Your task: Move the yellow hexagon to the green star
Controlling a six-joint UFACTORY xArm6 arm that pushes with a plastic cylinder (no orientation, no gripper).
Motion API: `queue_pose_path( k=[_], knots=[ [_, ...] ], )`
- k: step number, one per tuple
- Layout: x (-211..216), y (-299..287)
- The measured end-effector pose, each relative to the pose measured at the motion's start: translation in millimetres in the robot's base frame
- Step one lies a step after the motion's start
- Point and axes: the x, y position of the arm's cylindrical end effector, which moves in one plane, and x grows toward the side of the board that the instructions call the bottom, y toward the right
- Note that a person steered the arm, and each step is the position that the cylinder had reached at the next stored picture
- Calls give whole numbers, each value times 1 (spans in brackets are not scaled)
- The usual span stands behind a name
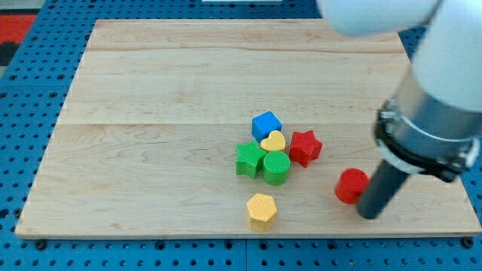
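The yellow hexagon [261, 210] lies near the view's bottom edge of the wooden board, alone. The green star [249, 159] sits above it and slightly left, in a tight cluster with a green cylinder [276, 167], a yellow heart [273, 141], a blue cube [266, 125] and a red star [305, 147]. My tip [368, 214] rests on the board at the view's right, touching the right side of a red cylinder [351, 185]. The tip is well to the right of the yellow hexagon, at about the same height in the view.
The wooden board [151, 113] lies on a blue perforated table [22, 150]. The arm's large white and grey body [437, 98] fills the view's upper right and hides that corner of the board.
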Motion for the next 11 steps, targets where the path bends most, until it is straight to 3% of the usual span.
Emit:
queue_pose_path(
  k=[1, 2, 4, 5, 6, 7, 9, 11],
  knots=[
    [-9, -42],
    [20, -44],
    [33, -49],
    [27, -114],
    [7, -193],
    [-29, -228],
    [-47, -228],
    [-94, -218]
  ],
)
